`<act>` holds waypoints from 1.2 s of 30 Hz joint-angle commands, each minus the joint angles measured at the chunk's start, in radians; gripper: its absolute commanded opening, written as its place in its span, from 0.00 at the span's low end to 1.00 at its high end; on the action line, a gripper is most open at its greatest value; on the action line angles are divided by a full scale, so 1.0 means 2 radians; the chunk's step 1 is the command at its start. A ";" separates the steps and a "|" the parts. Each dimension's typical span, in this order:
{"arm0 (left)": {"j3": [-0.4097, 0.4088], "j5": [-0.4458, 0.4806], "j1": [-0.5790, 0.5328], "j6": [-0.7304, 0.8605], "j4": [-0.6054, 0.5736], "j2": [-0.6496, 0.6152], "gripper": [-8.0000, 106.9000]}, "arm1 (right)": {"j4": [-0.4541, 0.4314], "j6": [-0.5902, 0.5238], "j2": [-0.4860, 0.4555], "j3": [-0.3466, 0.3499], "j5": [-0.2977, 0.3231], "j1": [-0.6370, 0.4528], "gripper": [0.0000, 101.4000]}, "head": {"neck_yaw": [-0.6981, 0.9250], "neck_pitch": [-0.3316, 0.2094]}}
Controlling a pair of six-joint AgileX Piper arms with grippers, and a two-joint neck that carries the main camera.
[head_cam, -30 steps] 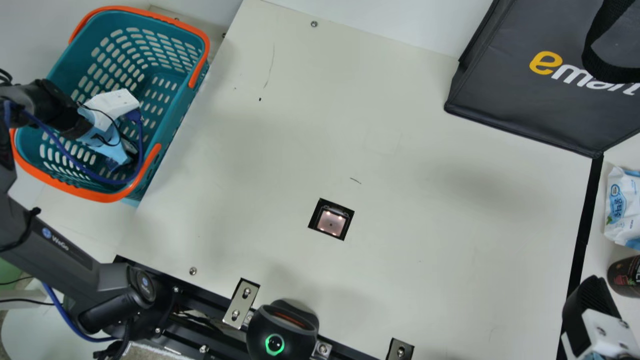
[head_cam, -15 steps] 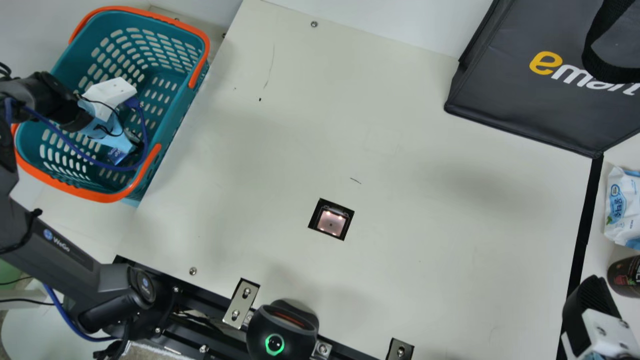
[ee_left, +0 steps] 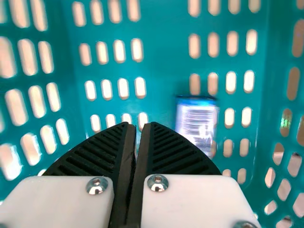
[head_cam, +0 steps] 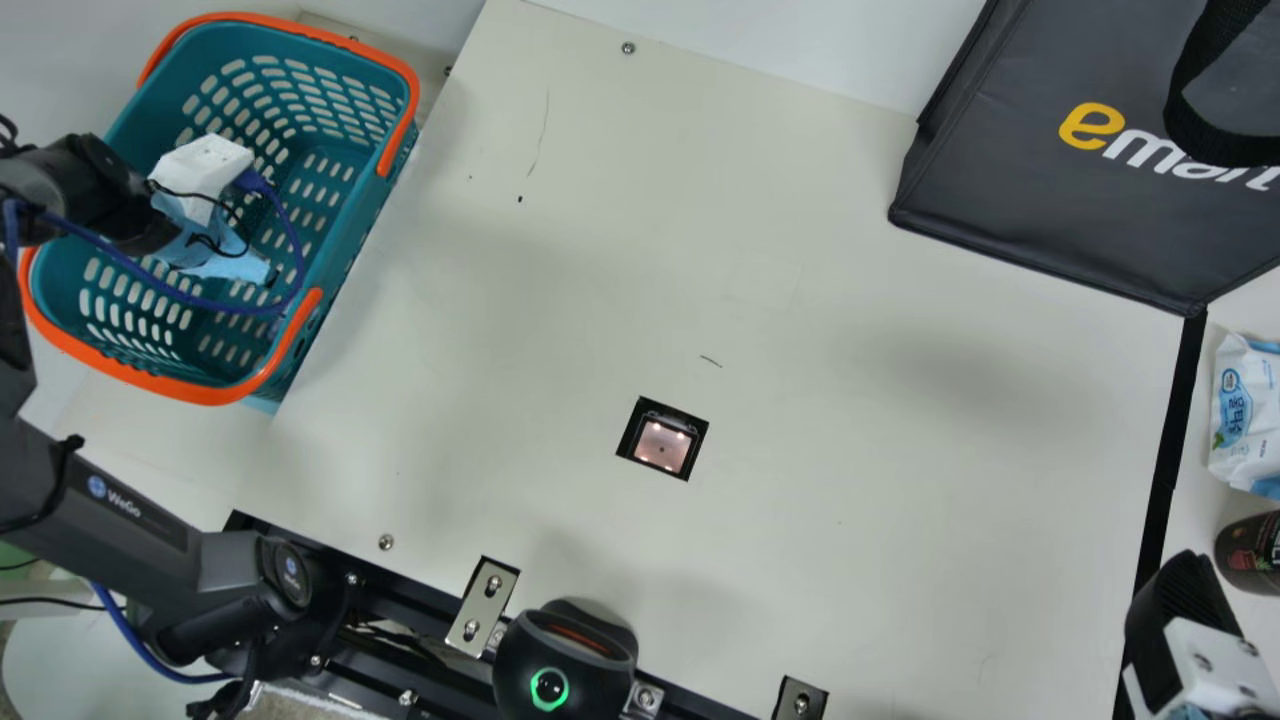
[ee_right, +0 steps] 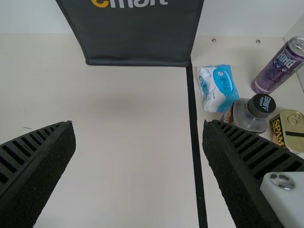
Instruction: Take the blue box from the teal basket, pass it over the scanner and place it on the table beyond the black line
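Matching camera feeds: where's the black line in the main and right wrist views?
Main view: black line near right edge, slanting down from the dark bag.
Right wrist view: right of centre, down to the bottom edge.
Shared landmark: dark bag's corner, at the line's upper end.

Bright | soft shadows on table [head_cam: 850, 500] | scanner [head_cam: 662, 446] glowing | glare on box [ee_left: 195, 124]
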 commanded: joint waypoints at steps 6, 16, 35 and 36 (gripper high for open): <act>0.005 -0.008 -0.009 -0.082 0.029 -0.014 0.12 | 0.000 0.000 0.000 0.000 0.000 0.000 0.94 | 0.002 -0.014; 0.007 0.013 -0.013 -0.083 0.025 -0.022 0.41 | 0.000 0.000 0.000 0.000 0.000 0.000 0.94 | 0.002 -0.014; -0.009 0.080 0.004 0.015 -0.036 -0.006 0.85 | 0.000 0.000 0.000 0.000 0.000 0.000 0.94 | 0.002 -0.014; -0.009 0.081 0.005 0.017 -0.038 -0.005 0.85 | 0.000 0.000 0.000 0.000 0.000 0.000 0.94 | 0.002 -0.014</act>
